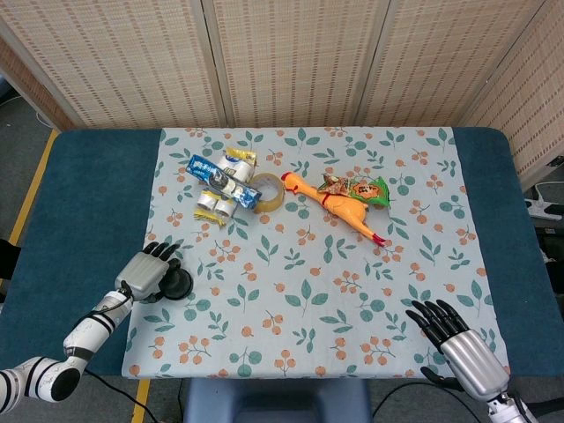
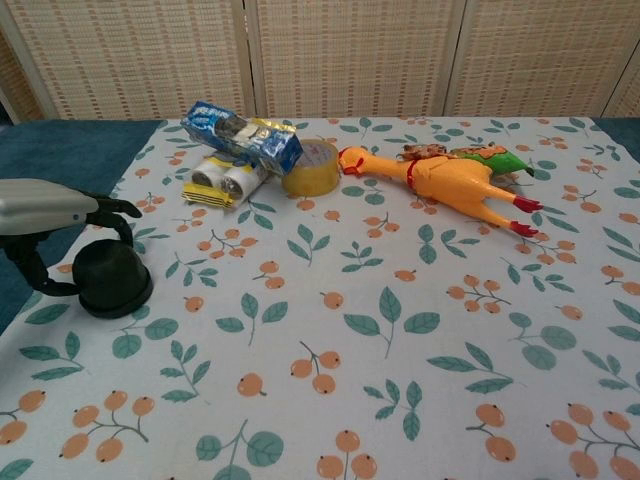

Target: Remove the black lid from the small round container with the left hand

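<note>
Lighting is bright, even and diffuse in both views, with no single strong source evident. Shadows are soft and short: a faint one lies under the rubber chicken (image 2: 455,185) and a slightly darker one around the black lid (image 2: 112,275) in the chest view. The patterned cloth (image 1: 317,264) shows uniform exposure without blown highlights. Mild glare appears on the foil packets (image 2: 240,135) and on the tape roll (image 2: 312,168). The silver back of the left hand (image 2: 45,208) reflects light but keeps detail. Focus is sharp across the head view; no motion blur. In the chest view the nearest cloth looks slightly soft. The head view's table edges bow slightly at the frame borders.
</note>
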Motion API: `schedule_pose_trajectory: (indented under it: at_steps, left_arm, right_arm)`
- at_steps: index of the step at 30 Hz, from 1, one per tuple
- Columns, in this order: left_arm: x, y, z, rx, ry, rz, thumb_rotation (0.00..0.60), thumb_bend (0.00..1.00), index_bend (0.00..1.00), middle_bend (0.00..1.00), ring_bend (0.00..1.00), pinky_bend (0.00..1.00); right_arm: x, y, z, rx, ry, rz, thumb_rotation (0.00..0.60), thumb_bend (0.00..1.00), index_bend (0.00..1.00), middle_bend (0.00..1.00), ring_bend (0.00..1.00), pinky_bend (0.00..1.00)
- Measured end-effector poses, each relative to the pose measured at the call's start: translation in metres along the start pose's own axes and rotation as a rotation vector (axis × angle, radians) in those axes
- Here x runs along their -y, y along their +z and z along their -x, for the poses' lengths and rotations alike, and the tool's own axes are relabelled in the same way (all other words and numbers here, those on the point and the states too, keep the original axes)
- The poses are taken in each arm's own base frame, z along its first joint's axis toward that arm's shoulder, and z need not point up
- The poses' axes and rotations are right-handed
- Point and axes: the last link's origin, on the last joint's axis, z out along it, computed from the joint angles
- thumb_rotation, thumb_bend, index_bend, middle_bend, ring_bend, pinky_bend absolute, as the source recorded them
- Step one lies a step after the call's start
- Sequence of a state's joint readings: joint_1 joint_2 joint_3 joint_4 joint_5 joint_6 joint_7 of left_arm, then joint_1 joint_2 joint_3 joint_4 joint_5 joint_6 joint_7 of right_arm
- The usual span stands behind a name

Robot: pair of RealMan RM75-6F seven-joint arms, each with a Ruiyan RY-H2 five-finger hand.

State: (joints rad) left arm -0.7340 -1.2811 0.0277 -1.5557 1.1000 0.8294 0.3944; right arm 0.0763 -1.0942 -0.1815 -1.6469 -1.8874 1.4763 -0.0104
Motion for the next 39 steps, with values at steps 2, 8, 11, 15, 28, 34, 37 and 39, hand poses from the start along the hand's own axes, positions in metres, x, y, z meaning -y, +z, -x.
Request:
schedule_pose_trajectory:
  at_steps: [2,8,11,15,28,34,37,39]
  left_arm:
    - [-0.001,0.000,-0.001,-0.017,-0.007,0.008,0.600,0.34,0.55,0.00,0.00,0.09]
    - [-0.001,-0.003,-0.006,-0.058,-0.058,0.026,0.600,0.35,0.58,0.00,0.00,0.10]
    - [0.001,-0.006,-0.010,-0.078,-0.079,0.035,0.600,0.34,0.59,0.00,0.00,0.11]
    - [0.003,-0.007,-0.013,-0.098,-0.099,0.040,0.600,0.35,0.60,0.00,0.00,0.11]
    - [0.044,-0.013,-0.029,-0.145,-0.163,-0.057,0.600,0.35,0.60,0.01,0.00,0.13]
    - [0.077,-0.007,-0.005,-0.034,-0.148,-0.184,0.600,0.36,0.47,0.01,0.00,0.12]
    - [0.083,-0.004,0.007,0.013,-0.135,-0.211,0.600,0.35,0.20,0.00,0.00,0.12]
    - [0.082,-0.004,0.010,0.026,-0.138,-0.210,0.600,0.35,0.03,0.00,0.00,0.13]
  right_arm:
    - [0.000,0.000,0.000,0.002,-0.001,0.000,0.600,0.13,0.00,0.00,0.00,0.00]
    - [0.000,0.000,0.000,0.004,-0.001,0.002,0.600,0.13,0.00,0.00,0.00,0.00]
    - [0.000,0.001,0.001,0.008,-0.001,0.001,0.600,0.13,0.00,0.00,0.00,0.00]
    - [0.000,0.000,0.000,0.006,0.000,0.002,0.600,0.13,0.00,0.00,0.00,0.00]
    - [0.000,0.001,0.001,0.008,-0.003,0.003,0.600,0.13,0.00,0.00,0.00,0.00]
    - [0.002,0.000,0.001,0.002,-0.005,0.003,0.600,0.13,0.00,0.00,0.00,0.00]
    - [0.003,0.000,0.002,0.001,-0.008,0.003,0.600,0.13,0.00,0.00,0.00,0.00]
    - [0.003,0.000,0.003,0.001,-0.009,0.005,0.600,0.13,0.00,0.00,0.00,0.00]
